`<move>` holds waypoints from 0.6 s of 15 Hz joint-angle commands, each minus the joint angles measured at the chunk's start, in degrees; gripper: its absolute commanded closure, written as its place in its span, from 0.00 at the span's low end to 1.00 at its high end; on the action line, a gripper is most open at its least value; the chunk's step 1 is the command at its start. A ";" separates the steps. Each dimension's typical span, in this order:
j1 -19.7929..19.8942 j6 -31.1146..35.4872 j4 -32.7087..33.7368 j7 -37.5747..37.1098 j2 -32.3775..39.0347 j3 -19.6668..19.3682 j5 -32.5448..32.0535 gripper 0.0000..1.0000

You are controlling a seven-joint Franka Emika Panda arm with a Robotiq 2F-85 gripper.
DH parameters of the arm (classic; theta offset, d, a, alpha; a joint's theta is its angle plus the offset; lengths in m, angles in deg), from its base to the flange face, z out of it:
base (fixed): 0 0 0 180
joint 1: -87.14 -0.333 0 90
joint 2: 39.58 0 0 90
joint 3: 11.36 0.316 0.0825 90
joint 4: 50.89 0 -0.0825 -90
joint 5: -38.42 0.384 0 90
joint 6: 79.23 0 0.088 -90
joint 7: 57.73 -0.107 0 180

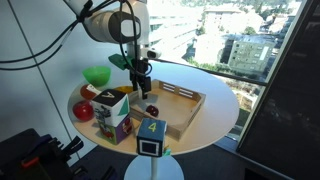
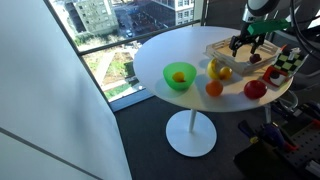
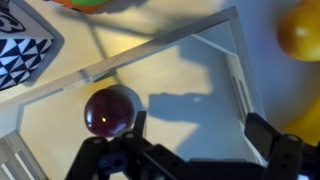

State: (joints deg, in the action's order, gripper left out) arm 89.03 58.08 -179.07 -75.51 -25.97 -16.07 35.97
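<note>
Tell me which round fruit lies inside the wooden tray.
The small dark red round fruit, alone in the light wooden tray; the red apple, orange fruit and yellow fruit sit outside it.

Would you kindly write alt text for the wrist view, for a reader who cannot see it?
The open gripper hangs over a light wooden tray, with a dark red round fruit lying in the tray near one finger. A yellow fruit and a black-and-white patterned block sit outside it.
</note>
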 commanded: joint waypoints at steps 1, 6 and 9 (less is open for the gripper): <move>-0.58 -1.86 0.23 1.37 -2.22 0.52 1.09 0.00; -1.47 -4.13 0.98 1.30 -4.48 1.16 0.94 0.00; -1.92 -7.30 1.43 2.02 -6.23 1.94 0.98 0.00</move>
State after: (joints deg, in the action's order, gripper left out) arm 87.32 54.79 -178.27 -75.40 -29.76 -14.88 35.97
